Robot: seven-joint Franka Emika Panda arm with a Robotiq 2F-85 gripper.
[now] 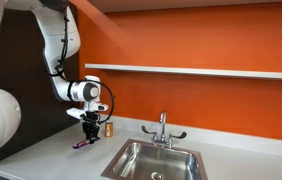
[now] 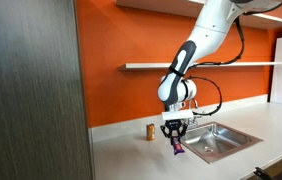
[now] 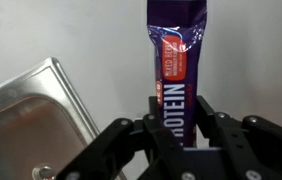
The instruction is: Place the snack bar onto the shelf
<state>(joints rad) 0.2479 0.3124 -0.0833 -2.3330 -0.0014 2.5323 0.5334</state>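
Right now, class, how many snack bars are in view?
1: the bar is held in the gripper, just above the counter, beside the sink. Others could be hidden.

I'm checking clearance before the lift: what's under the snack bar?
Pale countertop lies beneath the snack bar, the steel sink off to one side. The hand covers the bar's lower end and whatever is below.

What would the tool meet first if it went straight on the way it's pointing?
Probably the countertop, beside the sink: the tool points down, and the snack bar clamped in it would touch first. The gap left is unclear.
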